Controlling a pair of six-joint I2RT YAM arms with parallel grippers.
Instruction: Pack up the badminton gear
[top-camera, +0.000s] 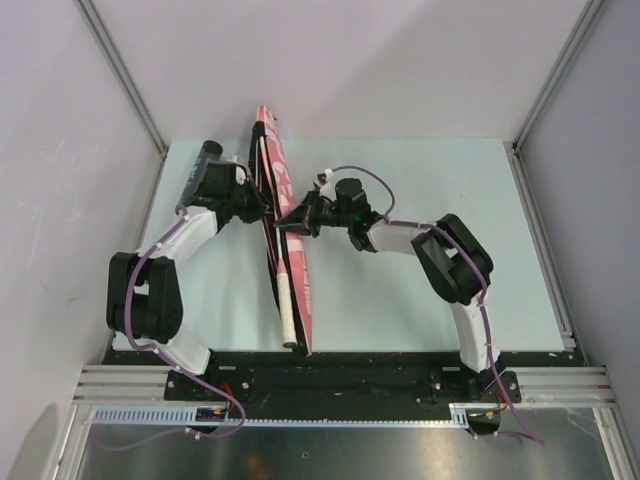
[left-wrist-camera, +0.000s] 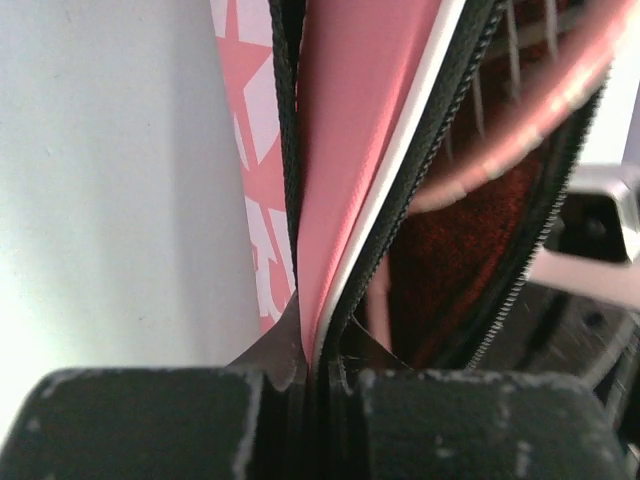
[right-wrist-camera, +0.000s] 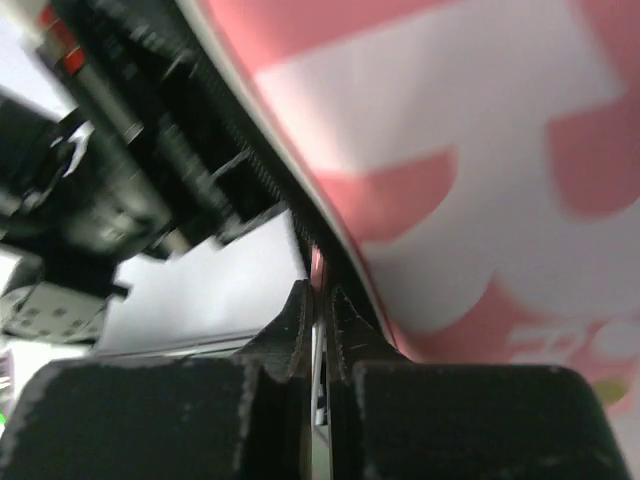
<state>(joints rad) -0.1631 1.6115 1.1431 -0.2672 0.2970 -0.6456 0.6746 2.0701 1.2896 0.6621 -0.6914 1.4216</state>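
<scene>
Where the top view looks down on the pale green desk (top-camera: 400, 290), the long pink fabric racket bag with a black zip (top-camera: 272, 140) lies along its middle from 12 to 6 o'clock, a white racket handle (top-camera: 287, 300) poking out at the 6 o'clock end. The left tool (top-camera: 258, 205) pinches the bag's 9 o'clock edge, the right tool (top-camera: 290, 222) the other lip of the zip opening. Left wrist view: the left tool (left-wrist-camera: 315, 365) is clamped on the pink flap beside the zip, a pink racket frame (left-wrist-camera: 520, 130) showing inside toward 2 o'clock. Right wrist view: the right tool (right-wrist-camera: 318, 320) is closed tight on the bag's rim.
</scene>
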